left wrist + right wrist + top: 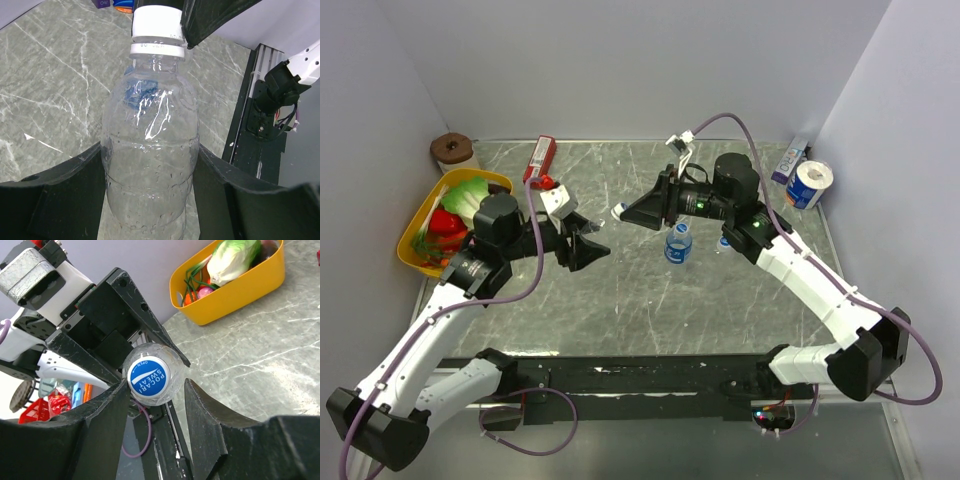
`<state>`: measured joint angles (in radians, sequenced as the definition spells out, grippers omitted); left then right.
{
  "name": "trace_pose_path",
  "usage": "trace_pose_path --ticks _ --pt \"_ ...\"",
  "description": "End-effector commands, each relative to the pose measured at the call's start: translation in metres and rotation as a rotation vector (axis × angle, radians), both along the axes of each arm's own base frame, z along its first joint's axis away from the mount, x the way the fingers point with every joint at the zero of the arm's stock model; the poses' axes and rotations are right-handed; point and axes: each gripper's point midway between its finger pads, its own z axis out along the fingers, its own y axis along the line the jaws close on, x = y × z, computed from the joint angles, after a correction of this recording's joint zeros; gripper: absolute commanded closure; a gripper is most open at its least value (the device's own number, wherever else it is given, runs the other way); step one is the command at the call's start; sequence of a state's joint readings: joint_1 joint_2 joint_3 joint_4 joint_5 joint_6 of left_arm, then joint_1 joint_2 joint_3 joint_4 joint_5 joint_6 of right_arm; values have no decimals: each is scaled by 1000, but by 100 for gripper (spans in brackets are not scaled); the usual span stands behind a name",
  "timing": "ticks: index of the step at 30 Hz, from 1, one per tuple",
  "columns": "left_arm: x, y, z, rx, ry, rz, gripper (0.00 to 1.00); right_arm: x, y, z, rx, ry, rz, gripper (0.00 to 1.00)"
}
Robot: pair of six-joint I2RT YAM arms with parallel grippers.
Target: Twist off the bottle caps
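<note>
Top view: your left tool point(600, 240) is pinching the held bottle point(606, 226) up off the counter point(620, 320), tilted, with its cap point(619, 211) pointing at the right tool point(628, 213), which meets it cap-end on. Two more bottles stand upright on the counter to the right: one with a blue label point(678, 243), and one point(724, 241) partly hidden by your right arm. The yellow basket point(408, 235) of vegetables sits far left. Left wrist: both fingers are pressed onto the bottle's body point(150, 150). The white cap point(156, 20) is on the neck, and a black finger point(210, 20) of the right tool sits right beside it. Right wrist: the cap's blue top point(148, 379) faces the camera between your right tool's fingers. The image-left finger point(107, 410) is against it and the other finger point(200, 410) stands apart, so the tool is spread slightly wider than the cap and is not pinching it.
</note>
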<state>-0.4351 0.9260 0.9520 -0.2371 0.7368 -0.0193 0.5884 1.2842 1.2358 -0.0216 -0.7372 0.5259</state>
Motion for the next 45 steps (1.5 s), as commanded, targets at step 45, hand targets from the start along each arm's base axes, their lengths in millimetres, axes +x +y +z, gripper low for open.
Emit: trace_pose_path --ticks 45 --pt "25 -2 -6 76 -51 145 59 20 14 10 38 122 -52 54"
